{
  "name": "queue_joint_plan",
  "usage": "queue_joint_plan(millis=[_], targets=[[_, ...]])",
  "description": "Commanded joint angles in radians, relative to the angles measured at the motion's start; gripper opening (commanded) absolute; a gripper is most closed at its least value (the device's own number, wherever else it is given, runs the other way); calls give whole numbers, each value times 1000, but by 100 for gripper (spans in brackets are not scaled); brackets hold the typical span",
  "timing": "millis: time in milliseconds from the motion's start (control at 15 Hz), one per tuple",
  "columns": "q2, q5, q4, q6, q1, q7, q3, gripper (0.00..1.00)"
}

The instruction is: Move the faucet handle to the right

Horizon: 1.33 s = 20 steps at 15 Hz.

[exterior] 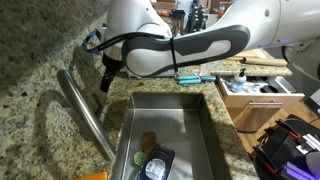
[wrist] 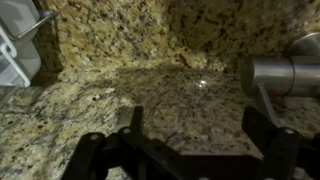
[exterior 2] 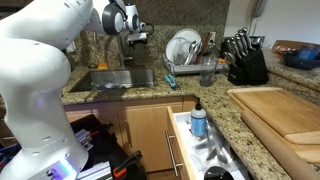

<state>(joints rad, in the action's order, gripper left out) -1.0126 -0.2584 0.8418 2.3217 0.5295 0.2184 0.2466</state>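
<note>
Looking through the wrist view, we find the gripper [wrist: 192, 118] nearest us, its two black fingers [wrist: 131, 125] spread wide with only bare stone between them, so the claw is open and holds nothing. Just beyond the fingers lies the speckled granite countertop [wrist: 120, 95], and at the right edge a thick brushed-steel faucet body [wrist: 285, 75] juts in. A slim steel stick slanting down from under that body looks to us like the faucet handle [wrist: 266, 105]. It sits close above the finger on that side of the picture, and we cannot tell whether the two touch. Farther back rises the granite backsplash [wrist: 200, 25], with the corner of a white dish rack [wrist: 12, 50] at the far left. In both exterior views the handle is too small for us to make out. In an exterior view the gripper [exterior: 107, 78] hangs low over the counter at the back corner of the sink [exterior: 190, 120], near the upper end of the long spout [exterior: 85, 115], and a brown sponge [exterior: 148, 140] lies in the basin. In an exterior view the gripper [exterior 2: 135, 38] hovers behind the sink [exterior 2: 100, 85], with the dish rack [exterior 2: 185, 55] and a knife block [exterior 2: 245, 62] beyond it along the counter.
</note>
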Motion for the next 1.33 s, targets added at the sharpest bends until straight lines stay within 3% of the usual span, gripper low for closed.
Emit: queue_joint_plan(millis=[0, 200, 467, 533, 867, 1267], targets=[[-8, 5, 0, 15, -9, 11, 10, 100], [-13, 21, 1, 30, -20, 27, 35, 100], [3, 58, -7, -74, -6, 53, 88, 100], [-13, 30, -9, -11, -8, 23, 57, 100], [-14, 29, -13, -15, -9, 23, 55, 100], [17, 56, 20, -316, -11, 14, 72, 100]])
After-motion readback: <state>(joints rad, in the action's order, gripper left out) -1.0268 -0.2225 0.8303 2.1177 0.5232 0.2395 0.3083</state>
